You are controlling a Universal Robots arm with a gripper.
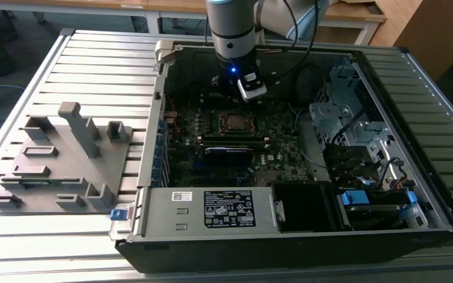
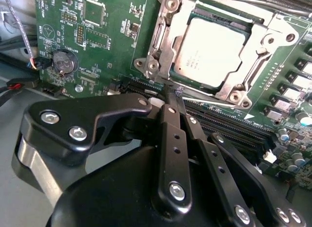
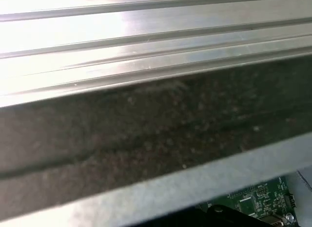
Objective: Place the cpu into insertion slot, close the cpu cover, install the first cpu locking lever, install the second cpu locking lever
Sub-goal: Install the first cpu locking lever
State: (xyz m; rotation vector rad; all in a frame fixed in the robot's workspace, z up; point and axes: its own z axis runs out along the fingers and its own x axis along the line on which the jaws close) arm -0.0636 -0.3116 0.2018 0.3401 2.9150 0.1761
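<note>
Jaws of the gripper (image 2: 172,92) are closed, holding nothing. Slatted surface (image 1: 92,65) carries an open computer case (image 1: 289,254). Its motherboard (image 2: 107,37) holds the cover (image 2: 273,29), lying flat around the cpu (image 2: 209,49), just beside the jaw tips.

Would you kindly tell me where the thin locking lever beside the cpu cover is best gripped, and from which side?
Probably across its bare rod, coming from above: the locking lever lies low between the cpu cover and the memory slots, so a sideways approach looks blocked.
</note>
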